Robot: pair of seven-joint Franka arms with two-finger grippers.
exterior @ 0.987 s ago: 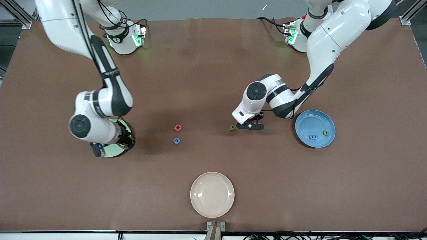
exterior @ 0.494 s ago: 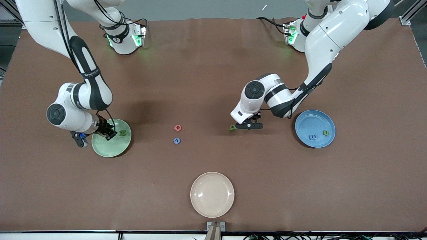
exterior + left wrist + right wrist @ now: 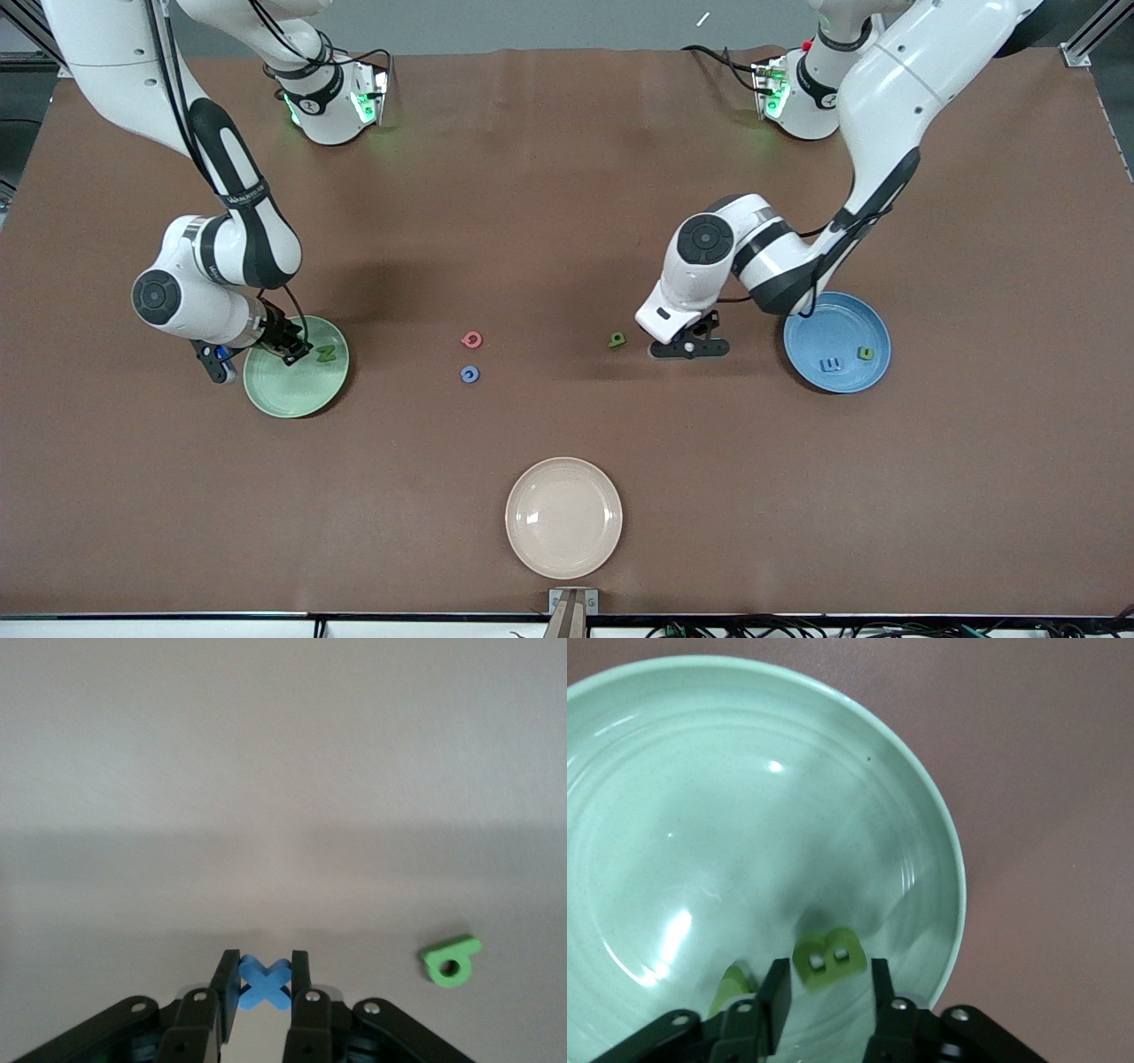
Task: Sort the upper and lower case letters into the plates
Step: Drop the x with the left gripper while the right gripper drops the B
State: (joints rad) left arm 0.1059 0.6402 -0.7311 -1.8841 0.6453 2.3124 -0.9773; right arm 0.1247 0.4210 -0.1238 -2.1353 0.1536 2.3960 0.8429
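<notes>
— What changed?
— The left gripper (image 3: pixel 264 979), clamping a blue foam X (image 3: pixel 263 981), moved toward the blue plate (image 3: pixel 837 312); the right gripper (image 3: pixel 826 985) parted, green B (image 3: pixel 827 959) in the glossy green plate (image 3: pixel 297 397).

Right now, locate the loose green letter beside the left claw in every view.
Front view: green letter lies beside the left claw, toward the right arm's end.
Left wrist view: green letter lies apart from the claw, shut on a blue X.
Right wrist view: not in it.
Shared landmark: the left claw.
</notes>
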